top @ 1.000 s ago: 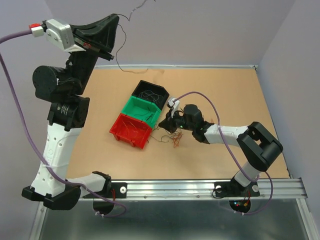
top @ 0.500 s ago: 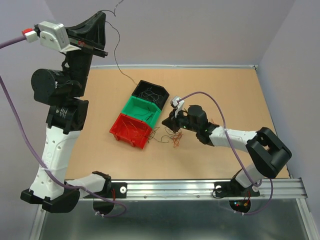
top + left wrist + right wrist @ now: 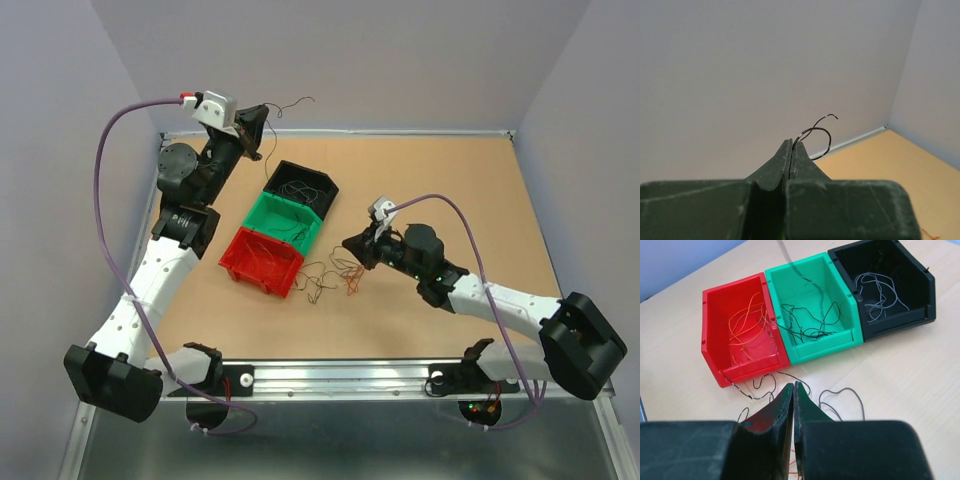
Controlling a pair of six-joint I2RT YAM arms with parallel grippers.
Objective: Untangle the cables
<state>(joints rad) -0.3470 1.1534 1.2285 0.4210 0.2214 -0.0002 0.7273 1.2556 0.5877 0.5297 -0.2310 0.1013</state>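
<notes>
The left arm had swung down, its claw [image 3: 791,145] pinched tight on a black wire [image 3: 816,129] due next for the black bin [image 3: 900,320]; the right claw [image 3: 793,387] looked closed and empty.

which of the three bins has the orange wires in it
The red bin, leftmost in the right wrist view; the green bin holds dark wires, the black bin grey wires.

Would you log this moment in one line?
left gripper: shut on black wire | right gripper: shut, near loose wires
</notes>
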